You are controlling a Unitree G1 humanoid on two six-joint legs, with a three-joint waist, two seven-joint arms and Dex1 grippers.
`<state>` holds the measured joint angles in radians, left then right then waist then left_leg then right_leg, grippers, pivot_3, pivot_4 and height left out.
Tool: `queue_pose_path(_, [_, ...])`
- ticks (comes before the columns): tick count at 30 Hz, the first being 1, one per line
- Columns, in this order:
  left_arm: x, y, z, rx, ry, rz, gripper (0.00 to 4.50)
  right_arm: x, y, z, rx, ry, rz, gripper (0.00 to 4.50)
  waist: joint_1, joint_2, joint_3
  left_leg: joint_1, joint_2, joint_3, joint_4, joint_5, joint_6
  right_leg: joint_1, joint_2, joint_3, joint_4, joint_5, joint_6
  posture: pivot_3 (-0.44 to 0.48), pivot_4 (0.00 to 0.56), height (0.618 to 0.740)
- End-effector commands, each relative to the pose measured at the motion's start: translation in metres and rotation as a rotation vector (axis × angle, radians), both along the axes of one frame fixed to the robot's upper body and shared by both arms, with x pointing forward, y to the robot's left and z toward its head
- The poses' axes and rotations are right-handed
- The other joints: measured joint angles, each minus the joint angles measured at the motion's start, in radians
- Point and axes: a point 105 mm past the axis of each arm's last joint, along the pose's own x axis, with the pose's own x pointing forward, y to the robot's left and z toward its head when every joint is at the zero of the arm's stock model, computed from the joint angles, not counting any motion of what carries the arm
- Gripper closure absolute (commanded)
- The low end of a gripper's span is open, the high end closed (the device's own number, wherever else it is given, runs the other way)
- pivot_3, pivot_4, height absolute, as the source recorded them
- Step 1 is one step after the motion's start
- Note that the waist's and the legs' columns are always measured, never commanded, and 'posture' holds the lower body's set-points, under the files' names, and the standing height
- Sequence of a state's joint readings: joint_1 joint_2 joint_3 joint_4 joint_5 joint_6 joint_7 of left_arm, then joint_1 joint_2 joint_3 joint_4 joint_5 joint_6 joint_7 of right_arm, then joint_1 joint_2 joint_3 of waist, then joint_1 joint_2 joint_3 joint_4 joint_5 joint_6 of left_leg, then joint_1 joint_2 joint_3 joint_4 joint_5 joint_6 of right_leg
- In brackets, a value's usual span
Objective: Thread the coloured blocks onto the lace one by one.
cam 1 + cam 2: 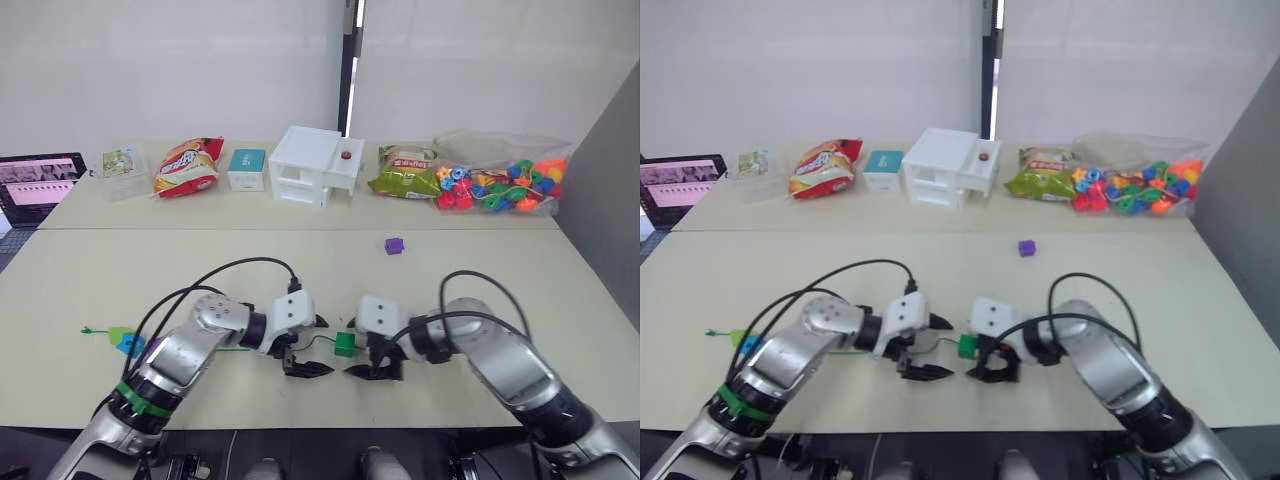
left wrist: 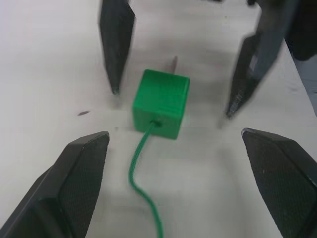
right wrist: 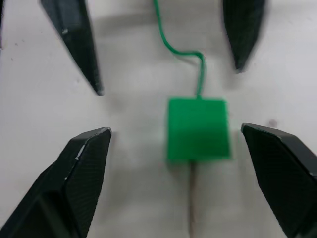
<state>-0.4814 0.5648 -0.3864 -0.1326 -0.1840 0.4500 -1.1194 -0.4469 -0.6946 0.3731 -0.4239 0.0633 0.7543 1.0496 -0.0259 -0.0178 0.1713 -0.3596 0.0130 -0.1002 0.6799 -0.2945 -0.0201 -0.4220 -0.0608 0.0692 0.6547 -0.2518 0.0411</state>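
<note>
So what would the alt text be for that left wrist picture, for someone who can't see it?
A green cube lies on a pale table with a green lace running into a hole in its side and a thin tip poking out behind. The left gripper is open just short of it, and the right gripper faces it, also open.

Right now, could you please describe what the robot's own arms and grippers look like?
Both arms are rounded silver-grey shells with black joints and a white boxy wrist block. Thick black cables loop over each forearm. The left arm wears a green band near its elbow. The left gripper and right gripper each have two pointed black fingers.
</note>
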Motion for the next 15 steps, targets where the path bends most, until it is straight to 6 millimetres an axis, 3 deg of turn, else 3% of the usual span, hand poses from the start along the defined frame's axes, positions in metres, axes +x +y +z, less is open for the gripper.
queue_pose_path(1, [0.009, -0.013, 0.002, -0.012, -0.06, -0.02, 0.0, -0.002, -0.007, 0.009, 0.02, -0.037, -0.004, 0.11, 0.002, 0.0, 0.0, 0.0, 0.0, 0.0, 0.0, 0.0, 0.0, 0.0, 0.0, 0.0, 0.0, 0.0, 0.0, 0.0, 0.15, 0.74])
queue_pose_path(5, [0.013, -0.022, -0.001, -0.037, -0.052, -0.043, 0.0, -0.002, -0.012, 0.005, 0.009, -0.036, -0.019, 0.11, -0.005, 0.0, 0.0, 0.0, 0.0, 0.001, 0.0, 0.0, 0.0, 0.0, 0.0, 0.0, 0.0, 0.0, 0.0, 0.0, 0.15, 0.74])
queue_pose_path(15, [0.014, -0.024, 0.002, -0.056, -0.055, -0.071, 3.24, 0.003, -0.012, -0.006, 0.007, -0.033, -0.022, 0.0, -0.006, 0.0, 0.0, 0.0, 0.0, 0.0, 0.0, 0.0, 0.0, 0.0, 0.0, 0.0, 0.001, 0.0, 0.0, 0.0, 0.15, 0.74])
